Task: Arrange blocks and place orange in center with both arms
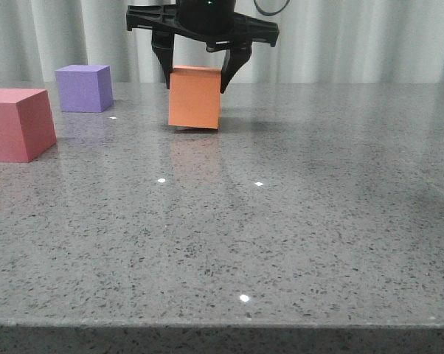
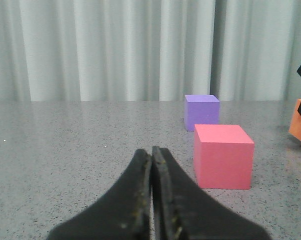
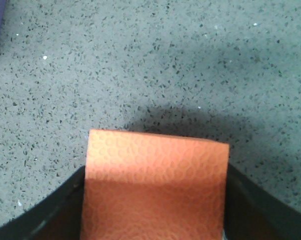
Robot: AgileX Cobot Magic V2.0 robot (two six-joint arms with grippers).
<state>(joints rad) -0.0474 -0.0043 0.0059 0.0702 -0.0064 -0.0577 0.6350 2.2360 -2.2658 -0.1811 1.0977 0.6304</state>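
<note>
The orange cube (image 1: 195,97) hangs slightly tilted just above the table at the middle back, and my right gripper (image 1: 196,80) is shut on its two sides. In the right wrist view the orange cube (image 3: 155,187) fills the space between the black fingers (image 3: 55,210). The purple cube (image 1: 84,87) stands at the back left. The pinkish-red cube (image 1: 17,123) sits nearer, at the left edge. My left gripper (image 2: 152,152) is shut with nothing in it, low over the table, and faces the pinkish-red cube (image 2: 222,155) and the purple cube (image 2: 201,111) beyond it.
The grey speckled table (image 1: 281,221) stretches wide to the front and right. A pale curtain (image 1: 355,37) hangs behind the table's far edge.
</note>
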